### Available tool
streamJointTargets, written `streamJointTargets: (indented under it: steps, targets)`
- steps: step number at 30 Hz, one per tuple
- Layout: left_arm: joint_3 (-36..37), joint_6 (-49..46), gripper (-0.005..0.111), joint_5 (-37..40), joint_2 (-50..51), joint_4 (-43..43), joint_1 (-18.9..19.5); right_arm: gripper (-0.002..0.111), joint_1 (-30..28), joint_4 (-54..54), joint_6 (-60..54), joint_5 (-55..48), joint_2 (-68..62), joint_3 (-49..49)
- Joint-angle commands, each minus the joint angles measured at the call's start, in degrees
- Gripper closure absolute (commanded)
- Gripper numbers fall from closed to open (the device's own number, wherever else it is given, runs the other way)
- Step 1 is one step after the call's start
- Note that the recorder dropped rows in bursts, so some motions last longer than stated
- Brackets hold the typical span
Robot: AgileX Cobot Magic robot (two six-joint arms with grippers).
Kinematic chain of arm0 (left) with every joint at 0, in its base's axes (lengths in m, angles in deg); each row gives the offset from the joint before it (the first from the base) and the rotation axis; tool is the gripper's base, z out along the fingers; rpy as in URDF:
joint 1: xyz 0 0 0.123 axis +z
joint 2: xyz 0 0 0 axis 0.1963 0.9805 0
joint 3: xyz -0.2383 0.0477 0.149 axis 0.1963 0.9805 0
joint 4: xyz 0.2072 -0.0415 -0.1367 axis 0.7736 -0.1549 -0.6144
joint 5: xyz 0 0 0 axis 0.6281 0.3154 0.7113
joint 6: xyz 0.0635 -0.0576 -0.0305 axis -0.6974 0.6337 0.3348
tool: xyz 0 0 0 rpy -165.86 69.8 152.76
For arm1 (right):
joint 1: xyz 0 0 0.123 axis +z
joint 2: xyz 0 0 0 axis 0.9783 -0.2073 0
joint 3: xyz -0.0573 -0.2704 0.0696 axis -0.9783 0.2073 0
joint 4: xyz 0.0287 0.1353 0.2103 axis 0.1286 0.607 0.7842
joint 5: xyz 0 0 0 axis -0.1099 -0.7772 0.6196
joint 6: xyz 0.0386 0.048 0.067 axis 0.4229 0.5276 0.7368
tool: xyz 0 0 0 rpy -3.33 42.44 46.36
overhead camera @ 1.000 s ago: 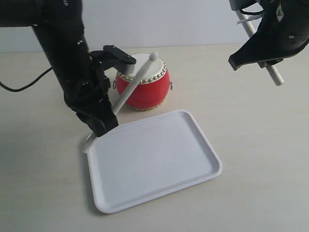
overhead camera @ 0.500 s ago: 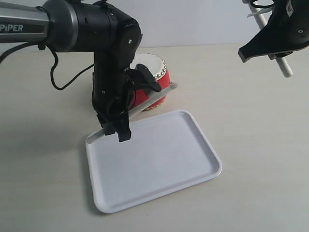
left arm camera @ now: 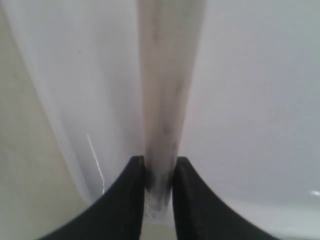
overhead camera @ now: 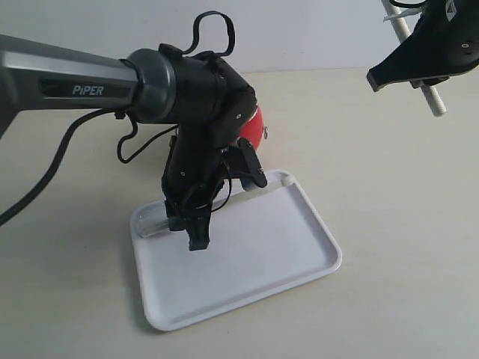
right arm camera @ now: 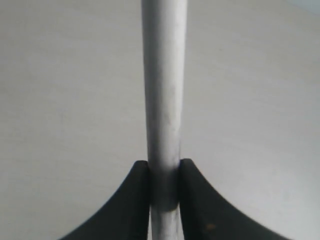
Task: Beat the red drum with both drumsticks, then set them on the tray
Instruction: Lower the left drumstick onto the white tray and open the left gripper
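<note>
ROBOT LAYS DOWN ITS STICKS: The left gripper (left arm camera: pixel 159 165) hangs low over the tray (overhead camera: pixel 284 239), its black fingers (left arm camera: pixel 127 200) clamped on the first drumstick (left arm camera: pixel 165 90). The stick's long axis runs straight out past the fingertips, roughly level, along the tray floor beside one long rim. Its rounded tip points away from the fingers toward a corner. Whether the wood already touches the plastic beneath the fingers cannot be told. The red drum (overhead camera: pixel 254 126) sits behind these fingers, mostly hidden by the arm. The right gripper (right arm camera: pixel 164 167), fingers pinched on the second drumstick (right arm camera: pixel 162 75), hangs high with bare table (overhead camera: pixel 389 224) below it, well apart from tray and drum. That stick's long axis likewise runs straight out between the fingertips, slanting down toward the table. By the look of it the beating is over and the laying-down is in hand. The left fingers are by far the nearer to the tray, which lies directly under them, and seem to need only to part. The right fingers would have to carry their stick across and turn it to lie along the tray
</note>
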Motion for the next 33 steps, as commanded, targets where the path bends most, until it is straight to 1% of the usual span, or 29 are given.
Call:
streamJointTargets:
  steps: [1,30,32,33]
  targets:
    - [-0.4,0.6,0.107,0.0,0.8,1.6,-0.2,0.108,-0.3,0.3,-0.4,0.9,0.6,0.2]
    - [-0.6,2.6,0.107,0.0,0.5,3.0,-0.2,0.108,-0.3,0.6,-0.6,0.9,0.6,0.2]
    - [-0.6,2.6,0.104,0.0,0.5,2.9,-0.2,0.108,-0.3,0.6,-0.6,0.9,0.6,0.2]
    - [-0.6,2.6,0.1,0.0,0.5,2.8,-0.2,0.108,-0.3,0.6,-0.6,0.9,0.6,0.2]
